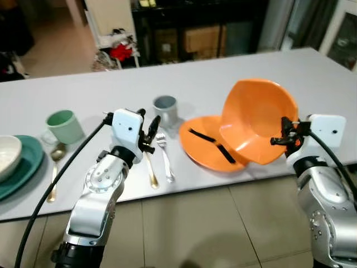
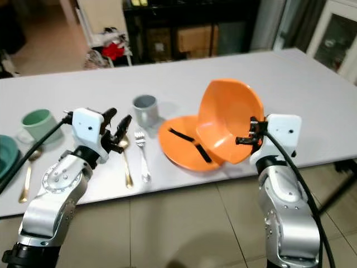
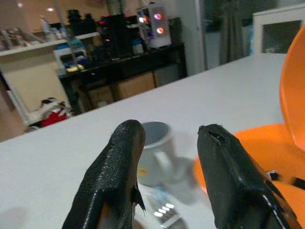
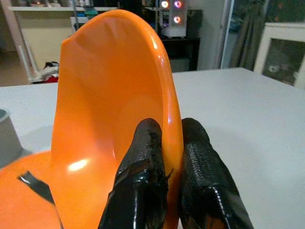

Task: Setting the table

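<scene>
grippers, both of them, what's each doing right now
left gripper: open, holding nothing, above the fork.
right gripper: shut on the orange bowl rim, bowl tilted.

On the table (image 1: 234,67), 2 mugs (image 1: 65,127) (image 1: 165,108) stand behind the cutlery (image 1: 165,156), left of the plate (image 1: 203,146) under a tilted bowl (image 1: 256,120).

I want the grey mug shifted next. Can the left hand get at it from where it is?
Probably yes. The left hand hovers open just short of the grey mug, with the fork lying flat below it. Nothing stands between them, and the orange bowl is off to the side in the right hand.
</scene>
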Available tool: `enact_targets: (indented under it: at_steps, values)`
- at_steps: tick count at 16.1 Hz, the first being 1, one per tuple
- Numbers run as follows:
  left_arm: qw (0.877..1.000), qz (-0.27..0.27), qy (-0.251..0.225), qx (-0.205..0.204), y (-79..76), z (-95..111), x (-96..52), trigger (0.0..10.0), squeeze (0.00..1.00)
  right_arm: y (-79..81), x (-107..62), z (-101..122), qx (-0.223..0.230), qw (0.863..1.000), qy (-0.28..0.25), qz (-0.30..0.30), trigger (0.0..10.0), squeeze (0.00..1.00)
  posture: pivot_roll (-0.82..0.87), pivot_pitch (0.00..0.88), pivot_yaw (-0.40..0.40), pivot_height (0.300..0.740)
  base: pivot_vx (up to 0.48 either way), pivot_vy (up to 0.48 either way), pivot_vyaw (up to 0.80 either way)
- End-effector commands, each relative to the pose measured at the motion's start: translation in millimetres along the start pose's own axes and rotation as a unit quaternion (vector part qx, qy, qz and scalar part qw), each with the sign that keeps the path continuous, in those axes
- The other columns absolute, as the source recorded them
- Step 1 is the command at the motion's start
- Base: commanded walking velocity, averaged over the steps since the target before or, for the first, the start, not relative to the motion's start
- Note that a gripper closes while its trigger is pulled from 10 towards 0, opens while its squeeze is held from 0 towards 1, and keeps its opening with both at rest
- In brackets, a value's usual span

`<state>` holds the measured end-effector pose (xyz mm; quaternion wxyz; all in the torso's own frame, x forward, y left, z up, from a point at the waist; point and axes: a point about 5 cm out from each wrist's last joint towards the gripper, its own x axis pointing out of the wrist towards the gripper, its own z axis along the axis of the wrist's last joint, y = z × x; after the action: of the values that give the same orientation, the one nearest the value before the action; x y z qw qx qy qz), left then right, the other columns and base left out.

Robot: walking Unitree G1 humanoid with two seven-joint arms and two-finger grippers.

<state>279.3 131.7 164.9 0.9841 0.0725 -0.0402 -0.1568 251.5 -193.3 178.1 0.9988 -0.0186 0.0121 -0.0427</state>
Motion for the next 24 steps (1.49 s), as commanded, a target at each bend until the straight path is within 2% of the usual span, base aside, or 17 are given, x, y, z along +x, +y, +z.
enact_targets:
  at_steps: [1, 10, 12, 15, 16, 17, 18, 19, 21, 22, 24]
  values:
    - [1.000, 0.013, -0.001, 0.007, 8.1, 2.1, -1.0, 10.0, 0.00, 10.1, 1.2, 8.4, 0.011, 0.999, -0.022, 0.024, 10.0, 0.00, 0.05, 0.000, 0.035, 0.740, 0.364, 0.000, 0.00]
    - [1.000, 0.014, -0.003, 0.009, 9.0, 2.9, -1.4, 10.0, 0.00, 10.4, 1.7, 8.5, 0.017, 0.999, -0.022, 0.023, 10.0, 0.00, 0.06, 0.000, 0.034, 0.740, 0.360, 0.000, 0.00]
    - [1.000, 0.014, -0.017, -0.009, 9.0, 7.4, -0.9, 10.0, 0.00, 10.6, 2.4, 8.6, 0.026, 0.999, -0.020, 0.029, 10.0, 0.00, 0.06, 0.000, 0.036, 0.740, 0.167, 0.000, 0.00]
    - [1.000, -0.002, -0.021, -0.006, 11.8, 11.5, -1.8, 10.0, 0.00, 0.5, 7.7, 9.9, 0.111, 0.994, -0.005, 0.019, 10.0, 0.00, 0.06, 0.000, 0.040, 0.740, 0.000, 0.000, 0.00]
    - [1.000, -0.016, -0.020, -0.004, 12.6, 12.4, -2.5, 10.0, 0.00, -2.8, 10.8, 7.2, 0.151, 0.988, 0.014, 0.021, 10.0, 0.00, 0.06, 0.000, 0.041, 0.740, 0.000, 0.000, 0.00]
    - [1.000, -0.021, -0.020, -0.003, 12.6, 12.7, -2.7, 10.0, 0.00, -3.6, 11.6, 6.2, 0.161, 0.986, 0.020, 0.023, 10.0, 0.00, 0.06, 0.000, 0.041, 0.740, 0.000, 0.000, 0.00]
    - [0.998, -0.052, -0.017, -0.010, 12.5, 15.0, -4.8, 10.0, 0.00, -8.9, 13.7, 3.4, 0.199, 0.979, 0.039, 0.026, 10.0, 0.00, 0.06, 0.000, 0.040, 0.740, 0.000, 0.000, 0.00]
    - [0.997, -0.074, -0.014, -0.015, 12.3, 16.2, -6.5, 10.0, 0.00, -12.2, 14.2, 2.3, 0.214, 0.975, 0.050, 0.029, 10.0, 0.00, 0.06, 0.000, 0.040, 0.740, 0.000, 0.000, 0.00]
    - [0.992, -0.122, 0.000, -0.021, 9.9, 16.2, -11.4, 10.0, 0.00, -18.9, 14.2, -2.2, 0.221, 0.971, 0.086, 0.034, 10.0, 0.00, 0.06, 0.000, 0.040, 0.740, 0.000, 0.000, 0.00]
    - [0.987, -0.157, 0.015, -0.024, 6.4, 14.0, -16.1, 10.0, 0.00, -22.8, 12.7, -7.0, 0.219, 0.967, 0.124, 0.043, 10.0, 0.00, 0.06, 0.000, 0.039, 0.740, 0.000, 0.000, 0.00]
    - [0.979, -0.200, 0.036, -0.024, 0.6, 10.0, -22.6, 10.0, 0.00, -27.6, 9.3, -13.7, 0.227, 0.959, 0.165, 0.048, 10.0, 0.00, 0.06, 0.000, 0.041, 0.740, 0.000, 0.000, 0.00]
